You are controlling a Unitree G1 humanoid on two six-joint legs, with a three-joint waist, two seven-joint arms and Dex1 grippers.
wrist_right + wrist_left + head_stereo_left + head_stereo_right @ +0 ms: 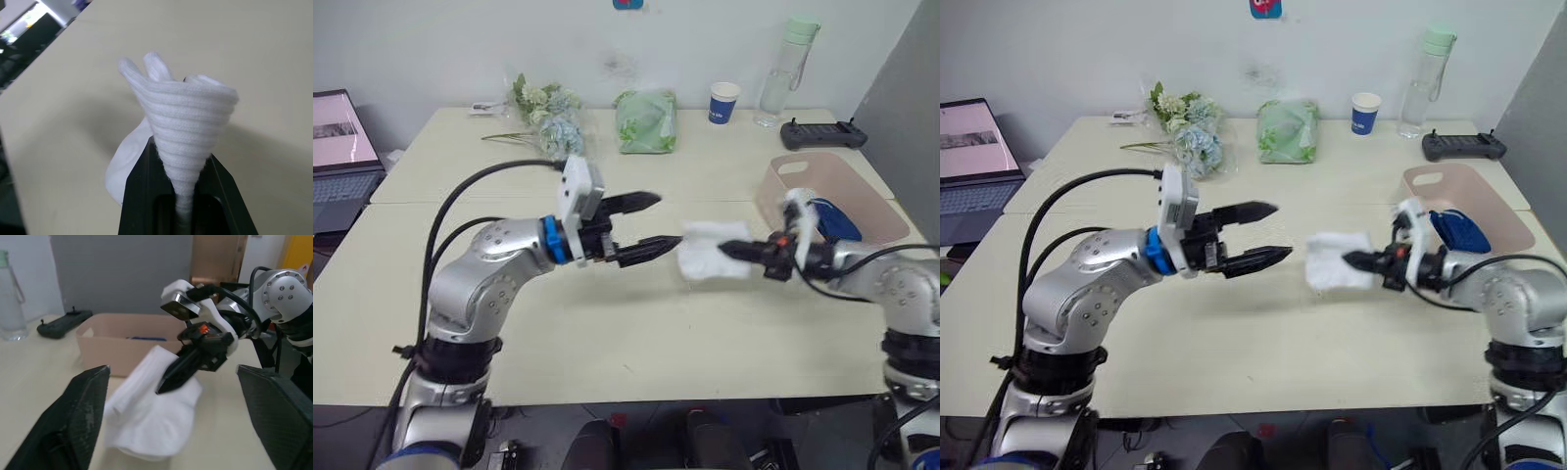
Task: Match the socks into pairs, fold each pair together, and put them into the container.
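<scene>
Currently the right pincer [1356, 260] is pinching the white socks [1337, 261]: its two black fingers [139, 188] are pressed against a gathered ribbed fold of the knit, and the rest of the fabric fans out beyond the fingertips, toward the robot's left. The bundle is held just above the cream worktop [636, 333], near the middle of the worktop's front half.

The left pincer [654, 223] points toward the bundle from the opposite side. Its fingers are spread wide, one above the other in the head views. The lower fingertip lies just beside the near edge of the white socks; contact cannot be confirmed. The upper fingertip is apart from the fabric.

The pink container [862, 196] stands on the worktop at the robot's right, behind the right pincer. Blue socks [1457, 229] lie inside it against the near wall.

Along the far edge of the worktop:
- a bunch of artificial flowers [548, 116]
- a pale green plastic bag [646, 120]
- a blue-and-white paper cup [724, 103]
- a clear water bottle with a green cap [783, 73]
- a black handheld controller [820, 133]

An open laptop [337, 157] sits at the far left.
</scene>
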